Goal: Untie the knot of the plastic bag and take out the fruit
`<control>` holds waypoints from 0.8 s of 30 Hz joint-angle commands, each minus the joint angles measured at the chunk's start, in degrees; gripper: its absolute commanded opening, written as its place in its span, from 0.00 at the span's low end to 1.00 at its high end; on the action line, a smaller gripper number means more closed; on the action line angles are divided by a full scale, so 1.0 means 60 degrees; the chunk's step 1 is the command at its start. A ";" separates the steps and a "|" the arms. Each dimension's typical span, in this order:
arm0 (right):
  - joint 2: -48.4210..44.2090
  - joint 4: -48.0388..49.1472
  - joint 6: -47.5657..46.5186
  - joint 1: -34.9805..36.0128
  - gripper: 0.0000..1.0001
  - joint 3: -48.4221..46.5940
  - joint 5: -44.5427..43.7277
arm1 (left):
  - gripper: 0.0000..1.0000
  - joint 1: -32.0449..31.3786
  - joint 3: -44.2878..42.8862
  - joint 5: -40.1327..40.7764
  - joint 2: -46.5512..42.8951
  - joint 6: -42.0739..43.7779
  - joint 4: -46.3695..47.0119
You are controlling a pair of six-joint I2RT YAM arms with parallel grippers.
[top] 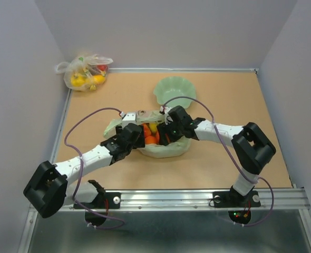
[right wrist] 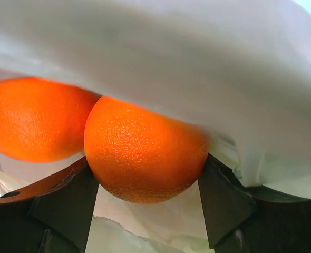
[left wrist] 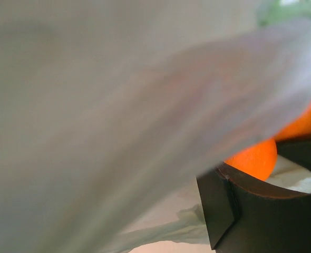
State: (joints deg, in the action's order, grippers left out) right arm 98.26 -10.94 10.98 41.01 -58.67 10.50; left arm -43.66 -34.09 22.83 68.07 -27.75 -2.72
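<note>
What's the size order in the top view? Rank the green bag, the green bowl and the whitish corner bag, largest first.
1. Green bag, partly hidden by the arms.
2 and 3. Whitish bag and green bowl look about alike; not ranked.

Nothing here can be read from where I stand: no writing, label, brand or number. The plastic bag (top: 163,150) is plain pale green film (a blur in both wrist views). The orange fruit (right wrist: 145,153) shows only dimpled skin.
</note>
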 commanded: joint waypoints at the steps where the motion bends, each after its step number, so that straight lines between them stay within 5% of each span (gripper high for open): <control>1: 0.1022 0.0593 -0.0336 0.0794 0.16 -0.1264 0.0841 | 0.79 0.0829 -0.0003 0.0676 -0.0783 -0.0707 -0.0834; 10: 0.0852 0.0578 -0.0350 0.1572 0.10 -0.2145 0.1195 | 0.79 0.1314 0.0070 0.1512 -0.2600 -0.0781 -0.1407; 24: -0.1112 0.0622 -0.1552 0.1558 0.06 -0.2598 0.0828 | 0.80 0.1549 0.0027 0.1176 -0.2483 0.0098 -0.0704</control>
State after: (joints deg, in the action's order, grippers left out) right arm 93.93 -9.02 4.69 50.30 -69.54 15.62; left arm -34.74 -34.09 29.06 54.41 -29.04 -9.02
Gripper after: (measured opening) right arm 0.727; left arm 0.797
